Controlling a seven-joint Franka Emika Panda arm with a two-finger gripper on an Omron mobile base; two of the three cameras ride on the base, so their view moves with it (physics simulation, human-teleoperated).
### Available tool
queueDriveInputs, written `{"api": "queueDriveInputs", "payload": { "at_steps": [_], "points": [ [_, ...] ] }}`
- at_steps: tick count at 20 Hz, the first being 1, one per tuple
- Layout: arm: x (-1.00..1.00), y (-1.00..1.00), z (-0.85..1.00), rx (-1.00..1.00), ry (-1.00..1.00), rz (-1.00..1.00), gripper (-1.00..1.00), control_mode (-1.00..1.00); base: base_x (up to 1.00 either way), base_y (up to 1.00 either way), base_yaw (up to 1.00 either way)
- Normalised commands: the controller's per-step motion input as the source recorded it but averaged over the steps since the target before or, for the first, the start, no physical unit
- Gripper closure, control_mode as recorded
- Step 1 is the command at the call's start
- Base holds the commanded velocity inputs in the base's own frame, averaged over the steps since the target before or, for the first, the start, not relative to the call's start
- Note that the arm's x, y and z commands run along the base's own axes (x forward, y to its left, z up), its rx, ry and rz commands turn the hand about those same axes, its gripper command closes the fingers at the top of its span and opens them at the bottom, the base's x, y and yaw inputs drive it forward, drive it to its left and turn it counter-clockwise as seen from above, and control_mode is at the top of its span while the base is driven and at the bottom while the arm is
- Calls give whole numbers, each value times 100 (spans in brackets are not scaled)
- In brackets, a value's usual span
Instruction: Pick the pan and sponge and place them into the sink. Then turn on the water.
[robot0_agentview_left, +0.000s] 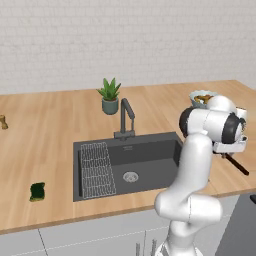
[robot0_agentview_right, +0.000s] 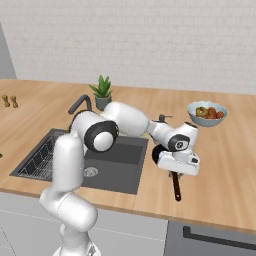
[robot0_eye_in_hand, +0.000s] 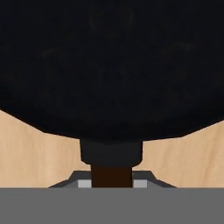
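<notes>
Pan (robot0_eye_in_hand: 109, 65): on table right of sink (robot0_agentview_left: 150, 150), near front edge; pincer (robot0_eye_in_hand: 112, 181) clenched on its handle (robot0_agentview_right: 176, 189). Step: pan pickup. Next: lift clear, carry left into basin. Sponge (robot0_agentview_left: 37, 191): table's front-left, untouched

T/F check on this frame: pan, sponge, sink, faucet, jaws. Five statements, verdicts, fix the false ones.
1. The pan is on the counter to the right of the sink. True.
2. The sponge lies inside the sink. False: it sits on the counter left of the sink.
3. The gripper has its jaws shut on the pan's handle, near where it joins the pan. True.
4. Water is running from the faucet. False: no stream shows.
5. The bowl of fruit stands in the sink. False: it is on the counter, behind the pan.
</notes>
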Motion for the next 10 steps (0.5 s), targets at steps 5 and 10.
{"api": "queueDriveInputs", "payload": {
  "at_steps": [5,10],
  "points": [
    [-4,100,24,-8,-3,18,100,-100,0,0,0],
    [0,100,20,-5,-10,32,100,-100,0,0,0]
  ]
}}
